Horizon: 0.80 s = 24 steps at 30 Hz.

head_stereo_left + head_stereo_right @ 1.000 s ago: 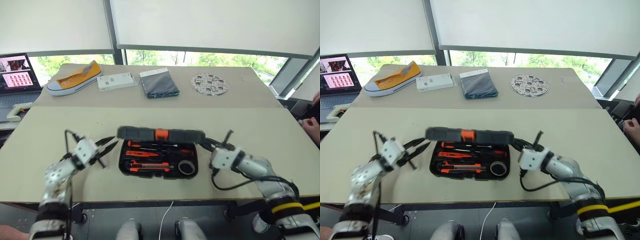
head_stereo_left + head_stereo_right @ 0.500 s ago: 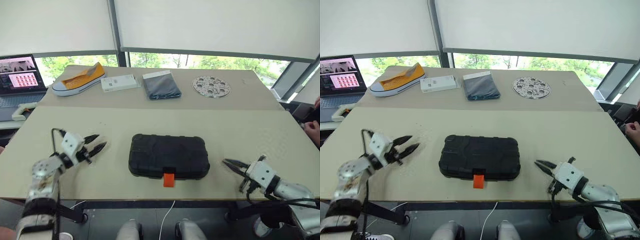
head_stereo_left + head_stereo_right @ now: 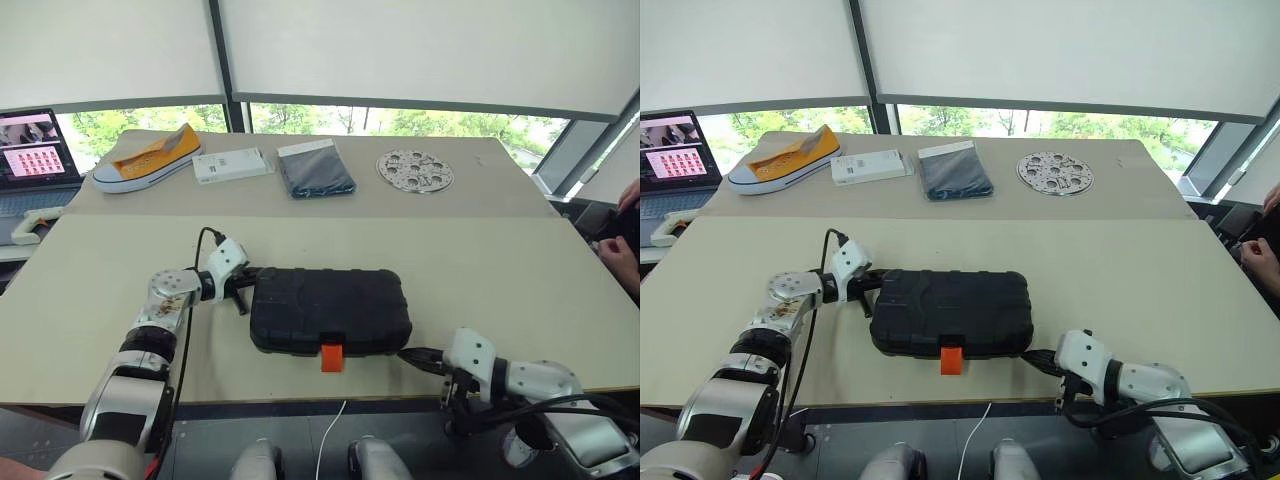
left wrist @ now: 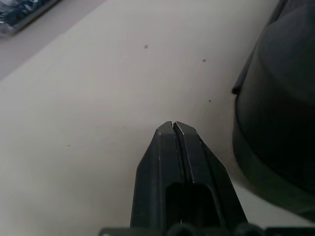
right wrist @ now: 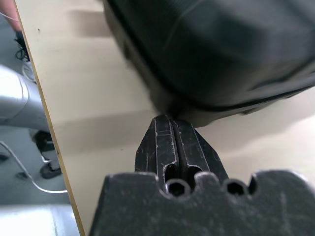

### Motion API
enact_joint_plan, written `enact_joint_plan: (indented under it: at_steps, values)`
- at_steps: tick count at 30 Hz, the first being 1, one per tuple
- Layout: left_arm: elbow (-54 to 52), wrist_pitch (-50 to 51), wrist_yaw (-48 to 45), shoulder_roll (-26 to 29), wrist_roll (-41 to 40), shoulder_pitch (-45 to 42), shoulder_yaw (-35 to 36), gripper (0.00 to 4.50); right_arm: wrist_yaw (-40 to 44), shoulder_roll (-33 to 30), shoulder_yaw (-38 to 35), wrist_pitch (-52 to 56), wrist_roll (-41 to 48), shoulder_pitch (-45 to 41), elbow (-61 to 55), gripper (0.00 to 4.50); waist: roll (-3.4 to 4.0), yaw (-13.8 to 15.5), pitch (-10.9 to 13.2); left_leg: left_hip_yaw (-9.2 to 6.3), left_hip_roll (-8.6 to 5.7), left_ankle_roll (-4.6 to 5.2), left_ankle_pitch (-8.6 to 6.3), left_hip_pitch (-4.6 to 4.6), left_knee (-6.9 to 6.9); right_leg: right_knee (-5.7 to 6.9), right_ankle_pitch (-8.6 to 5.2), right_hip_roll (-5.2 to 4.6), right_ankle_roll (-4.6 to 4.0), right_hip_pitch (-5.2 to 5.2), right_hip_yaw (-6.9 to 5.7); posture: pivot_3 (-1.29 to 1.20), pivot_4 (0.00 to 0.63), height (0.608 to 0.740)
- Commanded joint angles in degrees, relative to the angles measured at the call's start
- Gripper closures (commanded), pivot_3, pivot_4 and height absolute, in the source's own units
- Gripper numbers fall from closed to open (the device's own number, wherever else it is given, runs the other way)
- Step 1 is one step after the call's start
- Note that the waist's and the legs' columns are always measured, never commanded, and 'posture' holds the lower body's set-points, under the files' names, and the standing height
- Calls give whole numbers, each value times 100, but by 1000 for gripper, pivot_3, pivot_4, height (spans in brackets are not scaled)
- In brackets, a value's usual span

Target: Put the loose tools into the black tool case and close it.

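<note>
Right gripper (image 3: pixel 412 355): I see it low at the table's near edge, fingers pressed together on nothing, tips touching the case's near right corner.
Tool case (image 3: pixel 328 309): lid down, lying flat on the near table (image 3: pixel 520 270), orange latch (image 3: pixel 332 356) sticking out toward me.
Left gripper (image 3: pixel 248 283): fingers pinched together, empty, tips just beside the case's far left corner.
Far table: I count a yellow shoe (image 3: pixel 148 158), a white box (image 3: pixel 232 164), a folded dark cloth (image 3: pixel 315 167) and a round perforated disc (image 3: pixel 415 170).
Far left: a laptop (image 3: pixel 30 150).

Black tool case (image 3: pixel 328 308), orange latch (image 3: pixel 331 356)
</note>
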Motion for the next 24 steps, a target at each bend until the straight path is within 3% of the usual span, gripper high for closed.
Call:
enact_joint_plan:
  at_steps: [1, 8, 14, 21, 24]
  values:
    - [-273, 29, -784, 12, -309, 158, 40, 4428, 2, 122, -43, 263, 11, -275, -242, 4500, 0, -5, 0, 0, 0, 0, 0, -1, 0, -1, 1, -1, -2, -1, 0, 0, 150, 740]
    - [-1572, 411, -1058, 315, -673, 1180, 226, 4428, -419, 773, -126, 226, -366, -1175, 499, 4500, 0, -16, 0, 2, 0, 1, -1, 0, 0, 0, 11, -6, -20, -2, 1, 0, 150, 740]
    - [-2727, 1099, -37, 608, -845, 2151, 827, 4428, -463, 979, -152, -104, -647, -1758, 1531, 4500, 2, -30, -1, 3, 2, 1, -1, 12, -9, 0, 10, -6, -22, 2, 2, 0, 150, 740]
    - [-4017, 2278, -528, 1085, -1636, 2353, 1018, 4428, -420, 842, -643, -295, -401, -1328, 1419, 4500, 3, 40, 1, 1, 2, 1, -1, 10, -16, 8, 3, -6, -28, -2, -1, 0, 150, 740]
    - [-4801, 3071, -793, 856, -2186, 1875, 682, 4428, -145, 970, -975, -871, 73, -870, 1172, 4500, 4, 159, 2, -4, 1, 0, -1, -1, -6, 4, -1, -16, -21, 2, -7, 0, 150, 740]
